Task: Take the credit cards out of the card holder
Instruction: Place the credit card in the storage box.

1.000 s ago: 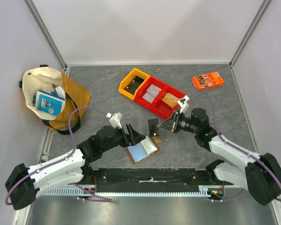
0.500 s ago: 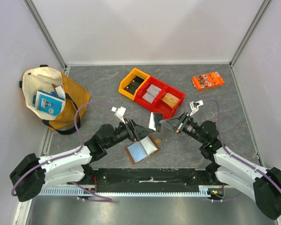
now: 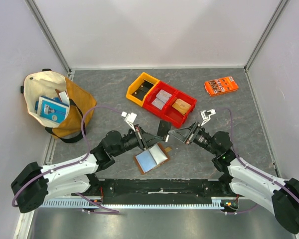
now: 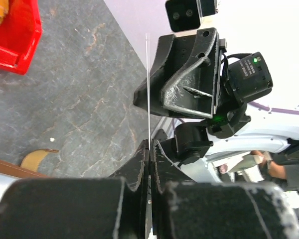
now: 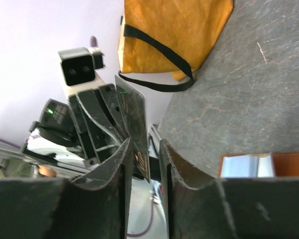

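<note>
Grey mottled tabletop (image 3: 114,79); plain pale walls (image 3: 159,30) on three sides; aluminium corner posts (image 3: 50,35); even light.

a grey, stone-patterned tabletop (image 3: 114,79) carries everything, with pale walls on three sides. at its far left slumps a tote bag (image 3: 78,102), mustard outside and cream within (its black strap (image 5: 154,47) shows best from the right wrist), mouth open, a blue-and-white box (image 3: 52,109) lying inside. near the middle a yellow bin (image 3: 135,83) sits touching a red bin (image 3: 150,105) of two compartments, the row running diagonally. an orange printed packet (image 3: 222,85) lies flat at the far right, well apart from the bins.
</note>
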Available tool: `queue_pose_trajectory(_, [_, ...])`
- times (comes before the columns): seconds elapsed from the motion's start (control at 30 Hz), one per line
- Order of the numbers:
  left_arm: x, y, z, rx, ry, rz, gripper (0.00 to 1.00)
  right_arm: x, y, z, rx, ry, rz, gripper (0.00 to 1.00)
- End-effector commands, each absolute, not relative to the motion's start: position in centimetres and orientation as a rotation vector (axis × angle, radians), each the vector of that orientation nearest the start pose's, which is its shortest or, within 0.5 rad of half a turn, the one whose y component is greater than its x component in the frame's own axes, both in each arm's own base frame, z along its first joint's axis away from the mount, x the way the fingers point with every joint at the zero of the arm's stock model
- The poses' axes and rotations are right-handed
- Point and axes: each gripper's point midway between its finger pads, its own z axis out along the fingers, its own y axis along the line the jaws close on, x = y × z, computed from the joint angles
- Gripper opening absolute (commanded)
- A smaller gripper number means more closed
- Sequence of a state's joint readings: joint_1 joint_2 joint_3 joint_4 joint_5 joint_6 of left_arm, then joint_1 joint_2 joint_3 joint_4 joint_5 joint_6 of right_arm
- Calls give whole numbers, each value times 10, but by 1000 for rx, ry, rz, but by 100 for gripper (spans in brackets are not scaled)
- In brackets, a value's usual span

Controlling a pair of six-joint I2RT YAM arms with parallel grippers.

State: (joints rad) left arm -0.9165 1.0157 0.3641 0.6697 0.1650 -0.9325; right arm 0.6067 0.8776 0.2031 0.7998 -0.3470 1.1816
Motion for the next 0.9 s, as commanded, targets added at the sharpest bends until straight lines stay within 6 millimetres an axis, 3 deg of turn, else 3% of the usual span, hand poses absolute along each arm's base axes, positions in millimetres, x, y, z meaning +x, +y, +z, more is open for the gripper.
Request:
queue_pose_trajectory(0.0, [165,-310,234,328,1753,-1379,2,192,256,240,-67,1683,1555,44])
queue_pose_trajectory(0.1, [157,-302,235,522,1784,-1255,2,189,252,258,-289,1681,1404,59])
queue_pose_trajectory(0.17, [145,-294,225,666,1874,-1182,2,182,249,270,-457,1681,1294,66])
queue_pose_trajectory(0.3, [126,-281,228,903,1942,-1099,2,167,239,289,-758,1650,1115,72])
queue_pose_trajectory(0.37, [118,-275,229,1011,1959,-1067,2,156,238,298,-872,1623,1106,75])
queue_pose_trajectory(0.53, [100,-266,243,1247,1911,-1055,2,136,250,311,-1107,1534,1202,75])
queue_pose_trajectory(0.87, [92,-261,245,1529,1880,-1005,2,121,282,293,-1400,1495,1270,68])
